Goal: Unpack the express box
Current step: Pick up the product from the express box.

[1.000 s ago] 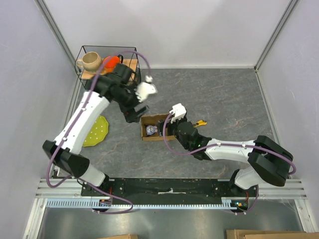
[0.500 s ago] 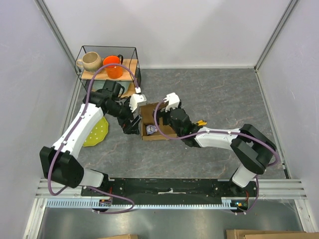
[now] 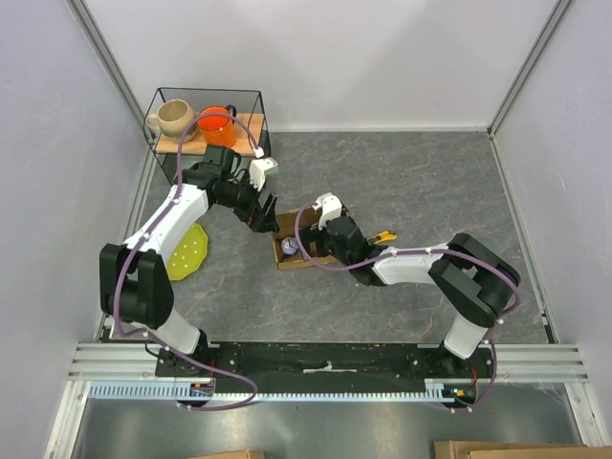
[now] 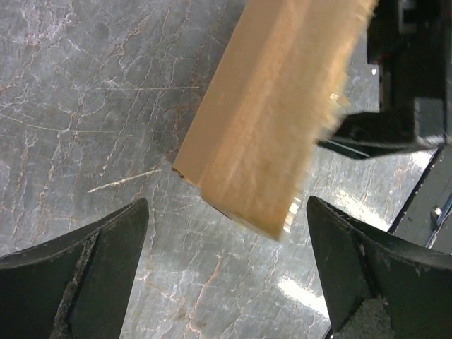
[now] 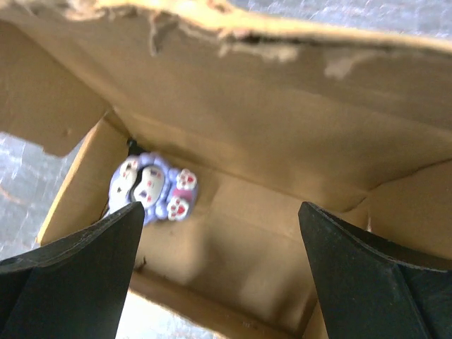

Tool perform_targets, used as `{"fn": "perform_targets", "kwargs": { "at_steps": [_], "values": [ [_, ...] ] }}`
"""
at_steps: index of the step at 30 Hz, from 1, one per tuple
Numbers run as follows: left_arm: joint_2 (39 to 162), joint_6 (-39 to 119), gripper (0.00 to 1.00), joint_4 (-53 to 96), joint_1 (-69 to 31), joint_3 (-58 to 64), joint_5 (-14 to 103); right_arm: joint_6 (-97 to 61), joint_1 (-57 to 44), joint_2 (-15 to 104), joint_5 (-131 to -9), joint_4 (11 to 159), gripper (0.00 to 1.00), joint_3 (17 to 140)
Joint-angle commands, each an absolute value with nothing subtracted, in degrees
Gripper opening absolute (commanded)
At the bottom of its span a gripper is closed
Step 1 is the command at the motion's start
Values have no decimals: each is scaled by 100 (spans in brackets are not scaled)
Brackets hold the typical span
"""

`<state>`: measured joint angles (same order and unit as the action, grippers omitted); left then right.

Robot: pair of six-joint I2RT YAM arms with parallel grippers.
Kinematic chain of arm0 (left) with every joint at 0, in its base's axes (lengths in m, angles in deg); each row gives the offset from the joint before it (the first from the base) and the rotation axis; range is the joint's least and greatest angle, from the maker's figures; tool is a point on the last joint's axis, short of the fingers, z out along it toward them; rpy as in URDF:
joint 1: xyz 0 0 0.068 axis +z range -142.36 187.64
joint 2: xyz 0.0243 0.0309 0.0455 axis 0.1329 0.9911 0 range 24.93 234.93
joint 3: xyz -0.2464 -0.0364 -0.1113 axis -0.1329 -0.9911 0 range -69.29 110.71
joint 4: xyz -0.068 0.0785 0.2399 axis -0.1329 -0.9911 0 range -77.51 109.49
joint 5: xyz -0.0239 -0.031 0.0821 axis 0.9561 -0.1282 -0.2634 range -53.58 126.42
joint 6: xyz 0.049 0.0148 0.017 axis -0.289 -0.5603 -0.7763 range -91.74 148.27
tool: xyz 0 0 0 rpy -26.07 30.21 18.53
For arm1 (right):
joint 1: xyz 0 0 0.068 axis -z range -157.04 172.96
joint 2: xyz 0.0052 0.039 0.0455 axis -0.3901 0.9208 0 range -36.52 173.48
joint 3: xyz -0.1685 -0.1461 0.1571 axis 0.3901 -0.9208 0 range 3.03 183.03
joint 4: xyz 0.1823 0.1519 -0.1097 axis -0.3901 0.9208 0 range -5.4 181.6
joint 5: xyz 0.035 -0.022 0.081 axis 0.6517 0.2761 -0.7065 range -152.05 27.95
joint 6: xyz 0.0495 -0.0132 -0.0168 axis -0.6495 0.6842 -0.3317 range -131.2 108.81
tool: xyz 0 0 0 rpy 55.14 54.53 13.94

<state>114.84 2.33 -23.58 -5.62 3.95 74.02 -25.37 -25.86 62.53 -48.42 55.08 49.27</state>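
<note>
Small brown cardboard express box [image 5: 268, 141] stands opened; lilac paw-print trinket [image 5: 152, 189] inside, not yet removed; left hand [image 4: 224, 212] and right hand [image 5: 219, 212] spread wide, empty

The top camera looks steeply down from above the near edge of the table [image 3: 430, 182], taking in all of it. The left wrist camera hangs close over an outer corner of the box [image 4: 268, 120]; the right wrist camera looks into it from very near. All three share the box.
</note>
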Motion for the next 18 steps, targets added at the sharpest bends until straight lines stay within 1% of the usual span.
{"fn": "perform_targets", "kwargs": {
  "at_steps": [1, 13, 18],
  "values": [
    [11826, 735, 99, -1927, -555, 761, 7535, -2631, -2600, 5972, -5422, 5085, 98, 4706],
    [12354, 928, 100, -1892, -563, 1061, 7905, -2622, -2731, 6411, -5730, 5076, 98, 5014],
    [12530, 1068, 100, -1892, -563, 1078, 7913, -2561, -2846, 6692, -5564, 5129, 98, 5242]
  ]
}}
